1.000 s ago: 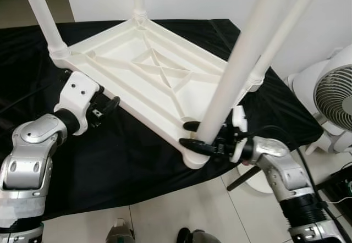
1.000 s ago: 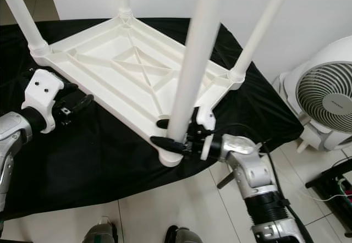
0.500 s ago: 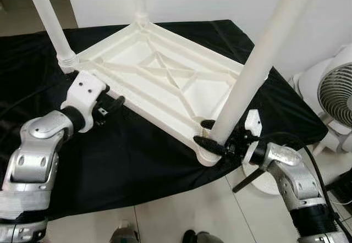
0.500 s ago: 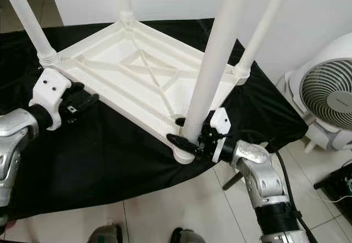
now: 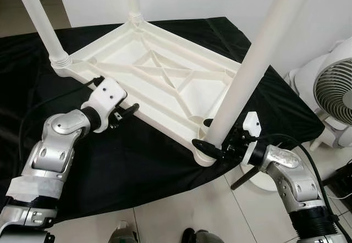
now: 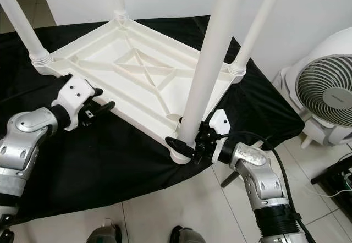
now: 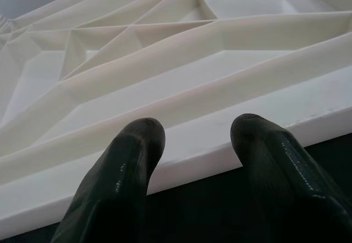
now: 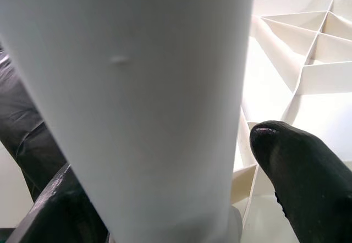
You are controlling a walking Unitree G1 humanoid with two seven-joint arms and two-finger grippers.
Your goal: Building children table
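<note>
Right hand [image 5: 212, 138]: fingers set either side of the near leg [image 5: 250, 67] at its foot, just above the corner socket, one finger before the leg and one behind, open around it. Left hand [image 5: 131, 110]: fingers apart, tips at the long side rim of the tabletop [image 5: 159, 78], which lies directly ahead of them; the left wrist view shows the rim between and beyond both tips, contact not confirmed.

The tabletop lies upside down, ribbed underside showing, on the counter [image 5: 137, 160] draped in black cloth, its near corner just inside the counter's front edge. Four legs stand upward from the corners. The near leg's long axis runs up and slightly away from the right hand, crossing that hand's fingers squarely.

Judgement: the right hand is the working one, seating or turning the near leg in its socket; the left stands ready to brace the tabletop. A white fan [image 5: 335, 89] stands on the floor to the right, well apart.
</note>
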